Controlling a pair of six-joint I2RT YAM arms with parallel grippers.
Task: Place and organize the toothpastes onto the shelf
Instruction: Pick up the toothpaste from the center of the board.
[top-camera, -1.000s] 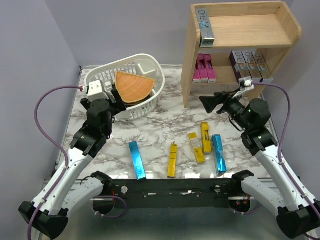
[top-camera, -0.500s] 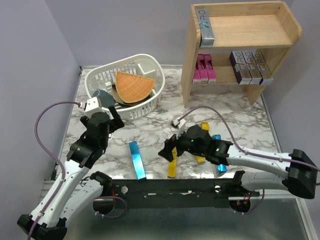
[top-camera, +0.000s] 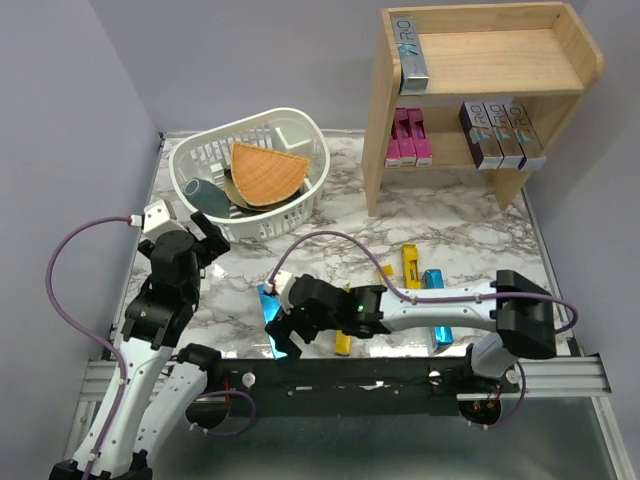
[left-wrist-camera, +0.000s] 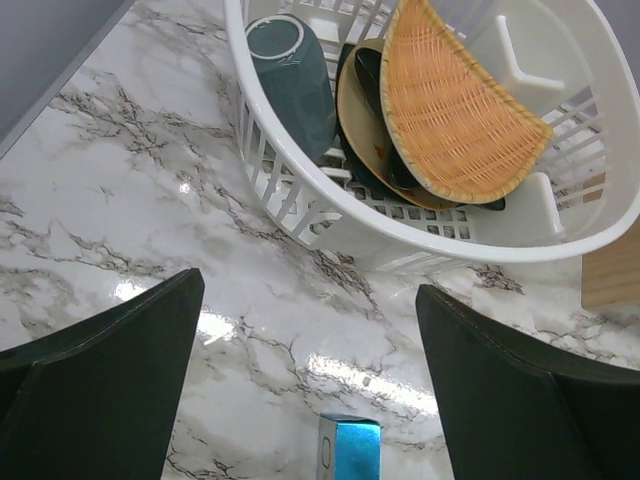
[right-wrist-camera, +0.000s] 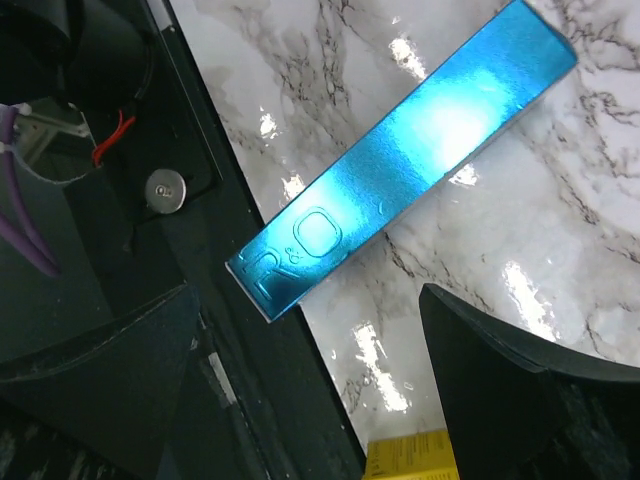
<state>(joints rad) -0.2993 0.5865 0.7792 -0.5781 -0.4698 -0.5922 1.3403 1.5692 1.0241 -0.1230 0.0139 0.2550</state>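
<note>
Toothpastes stand on the shelf in the overhead view; more lie on the table, the right gripper above a blue carton. Left wrist: the left gripper gapes wide near the white basket. Right wrist: jaws wide apart, blue carton lying slantwise ahead.

Right pincer swung from shelf onto blue carton.

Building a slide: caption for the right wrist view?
Open right claw poised above a blue toothpaste carton lying flat on the marble table.
</note>
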